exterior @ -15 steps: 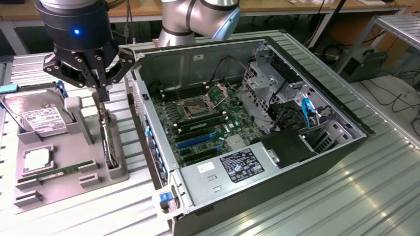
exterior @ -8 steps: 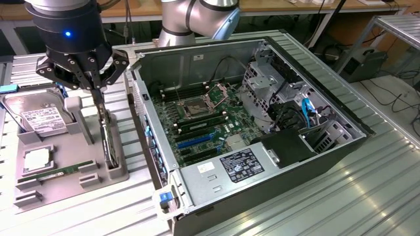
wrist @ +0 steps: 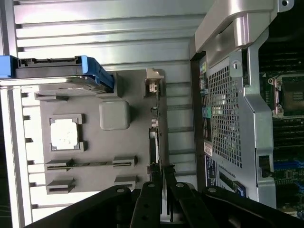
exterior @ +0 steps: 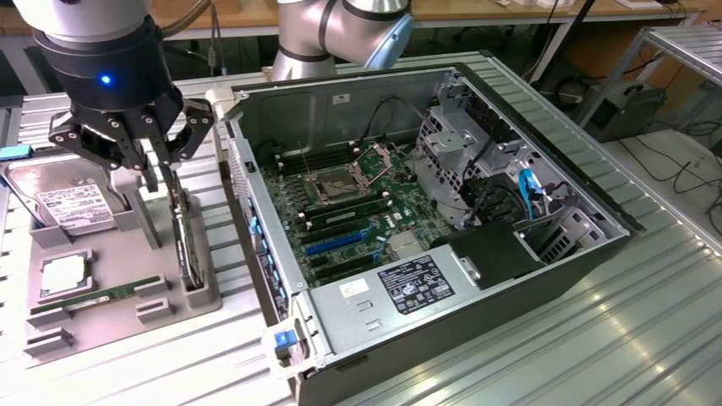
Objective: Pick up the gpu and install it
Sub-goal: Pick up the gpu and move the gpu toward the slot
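arm: 1, Universal Robots arm [exterior: 327,34], cut off at the top edge of the exterior view
gripper: 1 [exterior: 161,182] [wrist: 161,172], upper left of the exterior view, pointing down over the tray
gripper state: 2 fingers [wrist: 155,175], slightly parted with a narrow gap between the tips. Tips sit at the top edge of the gpu. Can't tell if they touch it. Nothing lifted.
gpu: 1 [exterior: 189,245] [wrist: 153,130], standing on edge in its slot along the side of the tray nearest the case, left of the exterior view, directly under the gripper
tray: 1 grey fixture [exterior: 113,326] [wrist: 99,142], on the table just beside the case, lower left of the exterior view
hard drive: 1 [exterior: 68,203] [wrist: 57,71], silver with a white label, propped in the tray at the far left of the exterior view
CPU: 1 [exterior: 66,275] [wrist: 65,133], flat in a square pocket of the tray
RAM stick: 1 [exterior: 101,296] [wrist: 90,164], green, on edge between two holders of the tray
PC case: 1 [exterior: 542,254] [wrist: 228,95], lying open, centre of the exterior view
motherboard: 1 [exterior: 350,203], inside the case. Its slots are too small to count.
power supply: 1 [exterior: 412,283], labelled, at the near end of the case
table: 1 [exterior: 587,338], ribbed metal
hidden/cut off: gpu is seen edge-on, so its faces barely show. Gripper covers part of the hard drive in the exterior view. Case is cut off by the frame edge in the wrist view.
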Robot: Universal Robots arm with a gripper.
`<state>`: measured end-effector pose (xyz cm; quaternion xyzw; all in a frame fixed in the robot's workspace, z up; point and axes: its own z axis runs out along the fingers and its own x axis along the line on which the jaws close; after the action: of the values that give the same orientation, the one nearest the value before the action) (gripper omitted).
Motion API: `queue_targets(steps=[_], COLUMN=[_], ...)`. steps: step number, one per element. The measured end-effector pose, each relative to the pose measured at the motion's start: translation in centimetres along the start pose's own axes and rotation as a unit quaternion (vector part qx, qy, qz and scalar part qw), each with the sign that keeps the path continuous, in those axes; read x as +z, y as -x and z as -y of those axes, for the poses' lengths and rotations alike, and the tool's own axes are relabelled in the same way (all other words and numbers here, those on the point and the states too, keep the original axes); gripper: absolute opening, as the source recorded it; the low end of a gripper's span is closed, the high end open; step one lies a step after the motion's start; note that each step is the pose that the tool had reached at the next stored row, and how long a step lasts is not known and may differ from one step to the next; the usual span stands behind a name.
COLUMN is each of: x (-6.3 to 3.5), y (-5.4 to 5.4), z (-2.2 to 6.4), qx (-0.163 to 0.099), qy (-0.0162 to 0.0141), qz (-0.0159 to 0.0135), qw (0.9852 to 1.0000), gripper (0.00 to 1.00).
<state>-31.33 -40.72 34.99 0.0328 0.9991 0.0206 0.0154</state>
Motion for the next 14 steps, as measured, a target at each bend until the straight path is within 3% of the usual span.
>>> queue_targets(steps=[3, 14], x=[0.65, 2.83], y=[0.0, -0.1], z=[0.06, 0.42], qx=[0.000, 0.009], qy=[0.0000, -0.0002], qz=[0.0000, 0.0004], qw=[1.0000, 1.0000], gripper=[0.30, 0.30])
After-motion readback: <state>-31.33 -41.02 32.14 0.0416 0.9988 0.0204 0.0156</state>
